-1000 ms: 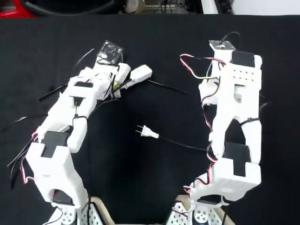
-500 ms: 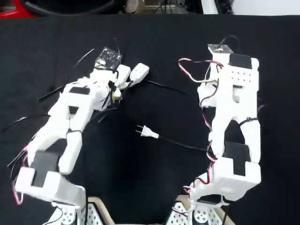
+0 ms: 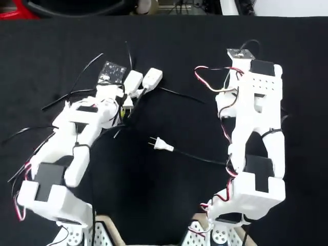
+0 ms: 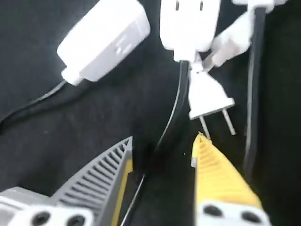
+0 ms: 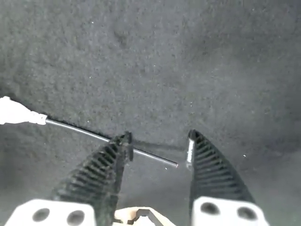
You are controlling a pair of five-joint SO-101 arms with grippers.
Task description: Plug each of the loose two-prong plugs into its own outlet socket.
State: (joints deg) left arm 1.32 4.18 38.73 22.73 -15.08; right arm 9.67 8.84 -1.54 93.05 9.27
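The left gripper (image 4: pixel 164 140) is half open and holds nothing. A white plug (image 4: pixel 207 96) lies just past its yellow finger, beside a white socket (image 4: pixel 188 23). The other plug (image 3: pixel 164 146) lies in the middle of the bench (image 3: pixel 287 41), at 5 o'clock from the sockets. The right gripper (image 5: pixel 158 138) is spread over a black cord (image 5: pixel 80 132).

High view: looking down over the whole table (image 3: pixel 287 41) from far above.
Left wrist view: pointing close at a plug (image 4: pixel 207 96), sharing it with the high view.
Right wrist view: pointing close at the table.
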